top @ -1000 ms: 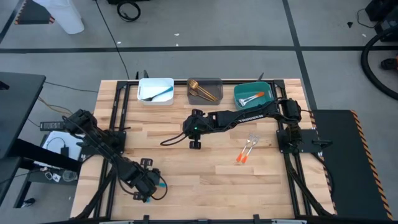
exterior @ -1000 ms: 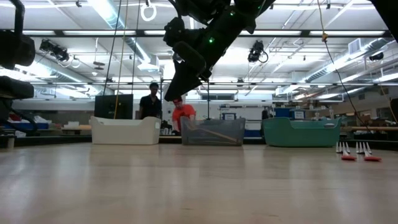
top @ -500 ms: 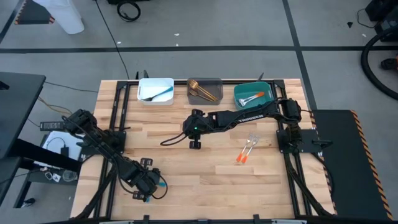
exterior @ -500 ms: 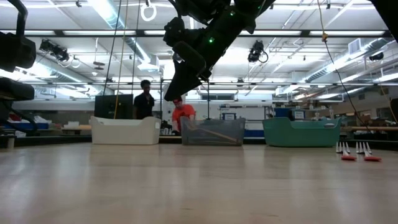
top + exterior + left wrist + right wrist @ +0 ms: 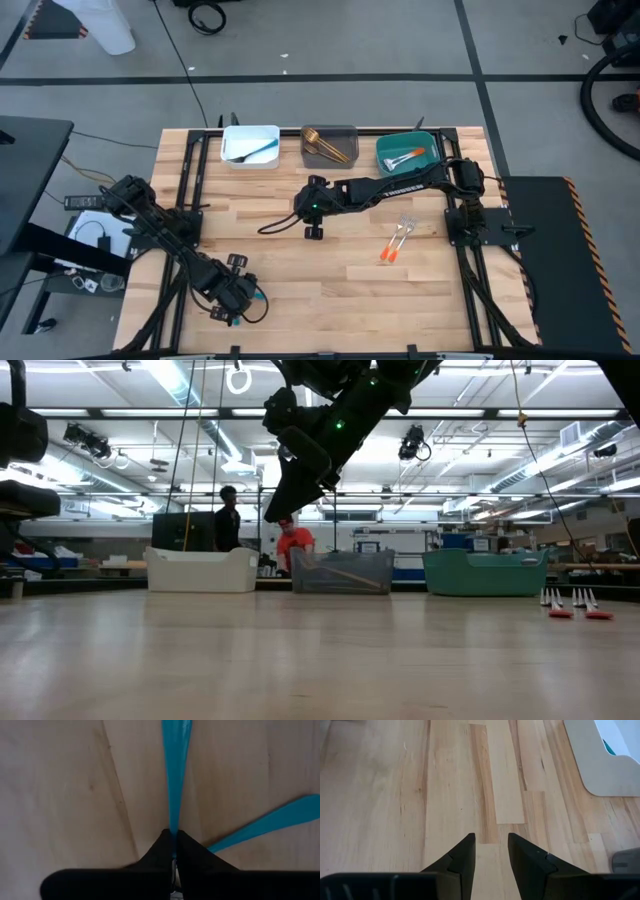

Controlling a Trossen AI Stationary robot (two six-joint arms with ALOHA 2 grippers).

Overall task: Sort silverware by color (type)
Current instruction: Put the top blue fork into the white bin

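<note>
Where the table's near left corner lies, you see the left gripper (image 5: 173, 851) pinched on a blue handle (image 5: 175, 780), apparently flat on the wood, a second blue handle (image 5: 270, 823) just beside it. The right gripper (image 5: 491, 851) hangs mid-table, fingers parted, empty. Orange-handled forks (image 5: 396, 240) lie right of centre.

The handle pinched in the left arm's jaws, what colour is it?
Blue handle, seen best in the left wrist view; a second blue handle lies beside it.

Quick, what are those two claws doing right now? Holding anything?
Left claw: closed on a blue-handled utensil at the table's near edge.
Right claw: open, holding nothing, above mid-table.
</note>
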